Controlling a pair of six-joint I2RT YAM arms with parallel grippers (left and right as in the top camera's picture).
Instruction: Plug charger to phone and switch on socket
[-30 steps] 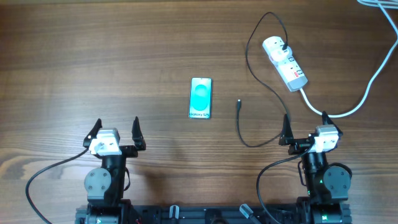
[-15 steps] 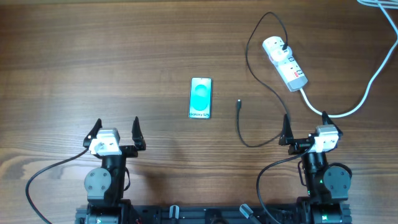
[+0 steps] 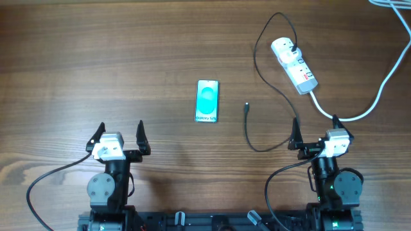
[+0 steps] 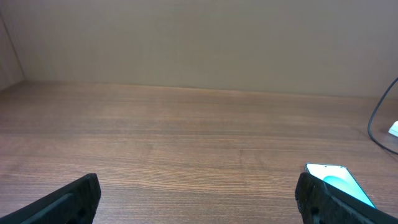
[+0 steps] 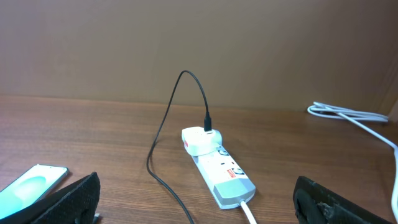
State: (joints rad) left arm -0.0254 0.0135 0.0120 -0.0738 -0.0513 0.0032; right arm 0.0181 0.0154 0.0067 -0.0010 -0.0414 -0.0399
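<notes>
Fingers [image 3: 140, 133] spread on left gripper [image 3: 121, 127] and right gripper [image 3: 314, 123]; phone [image 3: 207, 101] ahead between them, probably nearer left.

Both arms are sitting folded low, side by side, well apart. The left tool [image 3: 121, 131] and right tool [image 3: 315, 125] are holding their jaws spread wide, gripping nothing.
</notes>
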